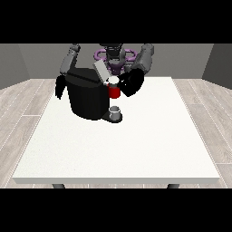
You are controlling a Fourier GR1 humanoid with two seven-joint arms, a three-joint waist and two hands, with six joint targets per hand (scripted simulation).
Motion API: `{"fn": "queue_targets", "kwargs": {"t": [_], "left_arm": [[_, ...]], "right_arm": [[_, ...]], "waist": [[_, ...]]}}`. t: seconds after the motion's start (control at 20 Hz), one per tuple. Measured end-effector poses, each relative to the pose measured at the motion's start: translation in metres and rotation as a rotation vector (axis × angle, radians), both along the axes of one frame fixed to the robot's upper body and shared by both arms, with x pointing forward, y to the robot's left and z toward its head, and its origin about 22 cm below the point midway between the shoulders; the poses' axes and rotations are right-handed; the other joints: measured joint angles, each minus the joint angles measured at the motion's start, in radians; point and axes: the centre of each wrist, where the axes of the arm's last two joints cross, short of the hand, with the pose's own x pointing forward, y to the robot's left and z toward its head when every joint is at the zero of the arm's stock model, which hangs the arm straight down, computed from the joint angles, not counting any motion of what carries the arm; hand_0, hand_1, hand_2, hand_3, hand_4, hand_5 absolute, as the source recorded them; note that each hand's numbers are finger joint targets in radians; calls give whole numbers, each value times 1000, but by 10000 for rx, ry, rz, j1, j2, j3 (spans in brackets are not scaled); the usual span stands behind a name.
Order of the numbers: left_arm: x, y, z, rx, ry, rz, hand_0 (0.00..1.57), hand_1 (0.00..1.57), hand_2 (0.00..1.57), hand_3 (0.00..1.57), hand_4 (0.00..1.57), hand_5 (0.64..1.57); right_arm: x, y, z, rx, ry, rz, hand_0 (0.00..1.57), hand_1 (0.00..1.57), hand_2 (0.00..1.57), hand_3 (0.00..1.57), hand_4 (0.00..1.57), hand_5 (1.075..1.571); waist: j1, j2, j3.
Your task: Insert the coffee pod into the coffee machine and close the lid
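- The room has grey walls across the top of the frame and a pale wood-plank floor (pixel 27 97) that shows at both sides of the table.
- A large white table (pixel 136 149) fills the middle and lower frame, with two dark legs just showing under its near edge.
- The robot (pixel 113 56) stands behind the table's far edge at upper centre — grey upper arms, and purple rings at the chest.
- A black coffee machine (pixel 86 97) sits on the table left of centre in the upper half; its grey lid (pixel 101 71) is tilted up and open at the machine's top right.
- The hand at the view's right (pixel 131 84) is a black mass just right of the machine's open top, next to a small white-topped thing (pixel 113 81); whether its fingers are apart or curled cannot be told.
- The hand at the view's left (pixel 60 88) hangs beside the machine's left side, above the table's far left corner; how its fingers lie cannot be told either.
- A red thing at the machine (pixel 114 92) shows just below that white top, at the machine's right side.
- A small grey cup-shaped thing (pixel 116 111) stands on the machine's dark base plate, right under the red thing; I cannot tell it for the coffee pod.
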Motion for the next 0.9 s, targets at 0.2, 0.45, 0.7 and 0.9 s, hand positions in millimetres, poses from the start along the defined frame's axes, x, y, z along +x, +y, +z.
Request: {"fn": "queue_targets", "kwargs": {"t": [0.2, 0.45, 0.7, 0.9], "left_arm": [[0, -13, -33, -890, 90, -855, 0, 0, 0, 0, 0, 1571], [-11, -16, -110, -2191, 1062, -1729, 0, 0, 0, 0, 0, 1571], [-42, -4, -201, -4034, 2214, -1923, 0, 0, 0, 0, 144, 1571], [-84, 6, -274, -5357, 3305, -1725, 0, 0, 0, 0, 355, 1571]], "right_arm": [[-12, -17, -18, 150, 357, -301, 0, 0, 0, 0, 259, 1571], [-49, -26, -59, 398, 1113, -621, 0, 0, 0, 0, 227, 1571], [-85, -29, -87, 454, 1798, -851, 0, 0, 0, 0, 0, 1571], [-114, -18, -103, 229, 2422, -596, 0, 0, 0, 0, 0, 1571]], "waist": [[383, -480, 7], [1002, -1702, -1], [1669, -3153, -19], [1962, -4576, -26]]}}
